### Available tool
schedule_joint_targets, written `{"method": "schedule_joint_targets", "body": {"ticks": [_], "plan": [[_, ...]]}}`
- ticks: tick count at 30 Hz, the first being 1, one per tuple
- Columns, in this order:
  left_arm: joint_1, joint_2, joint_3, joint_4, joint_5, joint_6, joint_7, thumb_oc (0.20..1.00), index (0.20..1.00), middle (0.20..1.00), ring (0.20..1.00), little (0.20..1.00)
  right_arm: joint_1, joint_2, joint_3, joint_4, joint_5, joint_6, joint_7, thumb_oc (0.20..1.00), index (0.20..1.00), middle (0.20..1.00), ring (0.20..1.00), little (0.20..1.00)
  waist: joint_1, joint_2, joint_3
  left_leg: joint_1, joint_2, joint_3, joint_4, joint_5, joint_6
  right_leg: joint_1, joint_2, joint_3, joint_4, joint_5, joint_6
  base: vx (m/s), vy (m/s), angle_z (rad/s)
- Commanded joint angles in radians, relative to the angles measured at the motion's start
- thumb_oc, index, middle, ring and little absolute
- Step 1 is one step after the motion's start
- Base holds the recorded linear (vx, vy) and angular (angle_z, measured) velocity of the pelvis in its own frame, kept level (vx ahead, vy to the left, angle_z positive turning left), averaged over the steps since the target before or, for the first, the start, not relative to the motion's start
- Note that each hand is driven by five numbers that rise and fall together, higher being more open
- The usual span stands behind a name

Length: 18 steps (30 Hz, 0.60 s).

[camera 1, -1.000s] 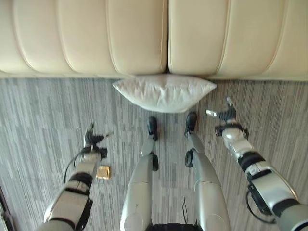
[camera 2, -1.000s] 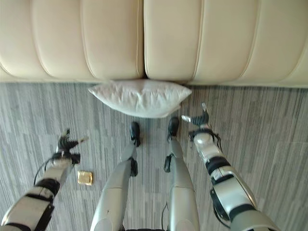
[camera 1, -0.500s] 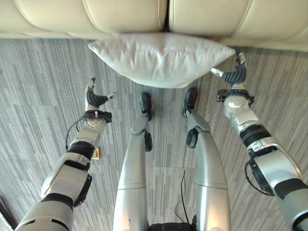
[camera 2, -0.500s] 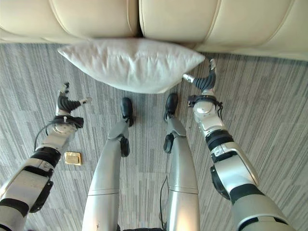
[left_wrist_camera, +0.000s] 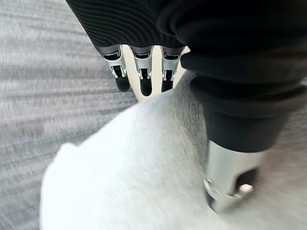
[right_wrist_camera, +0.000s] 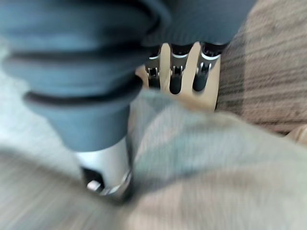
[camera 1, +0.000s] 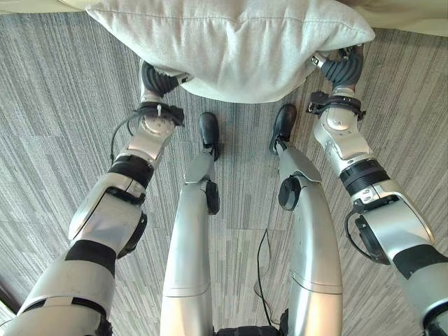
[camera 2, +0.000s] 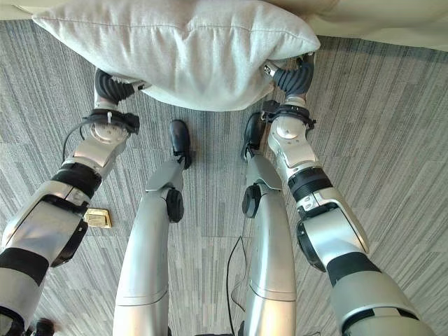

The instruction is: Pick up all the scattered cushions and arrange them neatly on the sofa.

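- Pale grey fabric: you had one cushion (camera 1: 231, 42) lying on the striped grey carpet (camera 1: 63, 140), right in front of the cream sofa (camera 2: 392, 28), whose lower edge ran along the far side of the head views.
- You had the left hand (camera 1: 157, 80) at the cushion's left end, tucked under its near edge.
- In the left wrist view the left hand's fingers (left_wrist_camera: 144, 79) reached out straight past the cushion's far side, while the thumb (left_wrist_camera: 230, 163) lay against the fabric on the near side. The end of the cushion sat between thumb and fingers; nothing was curled round it.
- You had the right hand (camera 1: 341, 70) at the cushion's right end, just beside the corner.
- In the right wrist view the right hand's fingers (right_wrist_camera: 175, 76) were also extended, pointing toward the sofa base, with the thumb (right_wrist_camera: 108, 167) against the cloth. Extended, not clamped.
- Both hands thus bracketed the cushion from opposite ends, each touching it.
- Small flat gold-coloured object (camera 2: 96, 218) lay on the carpet beside your left forearm, well apart from the cushion. I could not tell what it was.
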Motion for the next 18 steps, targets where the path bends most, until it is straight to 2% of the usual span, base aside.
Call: {"method": "schedule_joint_targets", "body": {"ticks": [1, 6, 13, 14, 17, 18], "plan": [[0.029, -0.1, -0.056, -0.037, -0.057, -0.127, -0.075, 0.2, 0.2, 0.2, 0.2, 0.2, 0.001, 0.113, 0.059, -0.048, 0.02, -0.086, 0.034, 0.2, 0.2, 0.2, 0.2, 0.2, -0.014, 0.026, -0.138, -0.007, -0.007, -0.048, 0.027, -0.105, -0.044, 0.01, -0.028, 0.08, 0.138, -0.185, 0.121, 0.02, -0.003, 0.05], [0.016, -0.185, -0.069, -0.159, -0.169, -0.165, -0.148, 0.2, 0.2, 0.2, 0.2, 0.2, 0.003, 0.166, 0.022, -0.088, 0.092, -0.136, 0.079, 0.2, 0.2, 0.2, 0.2, 0.2, -0.025, 0.022, -0.173, -0.015, -0.009, -0.051, 0.022, -0.104, -0.048, 0.007, -0.021, 0.076, 0.12, -0.181, 0.12, 0.0, 0.0, 0.0], [0.089, -0.228, -0.032, -0.289, -0.192, -0.185, -0.16, 0.2, 0.2, 0.2, 0.2, 0.2, 0.084, 0.19, -0.015, -0.202, 0.093, -0.172, 0.107, 0.2, 0.2, 0.2, 0.2, 0.2, -0.031, 0.025, -0.212, 0.036, -0.007, -0.049, -0.037, -0.097, -0.05, 0.055, -0.008, 0.07, 0.068, -0.17, 0.117, -0.01, 0.002, -0.01], [0.136, -0.235, 0.003, -0.396, -0.158, -0.195, -0.147, 0.2, 0.2, 0.2, 0.2, 0.2, 0.146, 0.185, -0.028, -0.292, 0.053, -0.182, 0.118, 0.2, 0.2, 0.2, 0.2, 0.2, -0.033, 0.029, -0.225, 0.106, -0.003, -0.048, -0.123, -0.083, -0.054, 0.12, -0.003, 0.058, 0.002, -0.164, 0.12, -0.07, 0.001, -0.03], [0.178, -0.23, 0.02, -0.487, -0.116, -0.199, -0.138, 0.2, 0.2, 0.2, 0.2, 0.2, 0.192, 0.165, -0.026, -0.36, 0.006, -0.176, 0.124, 0.2, 0.2, 0.2, 0.2, 0.2, -0.035, 0.03, -0.226, 0.17, -0.005, -0.05, -0.182, -0.07, -0.057, 0.184, 0.003, 0.051, -0.049, -0.154, 0.122, -0.1, -0.022, -0.06], [0.256, -0.212, 0.042, -0.634, -0.031, -0.192, -0.128, 0.2, 0.2, 0.2, 0.2, 0.2, 0.272, 0.134, -0.02, -0.46, -0.065, -0.154, 0.133, 0.2, 0.2, 0.2, 0.2, 0.2, -0.032, 0.032, -0.217, 0.285, -0.005, -0.061, -0.265, -0.048, -0.066, 0.293, 0.01, 0.041, -0.123, -0.131, 0.127, -0.19, -0.031, -0.01]]}}
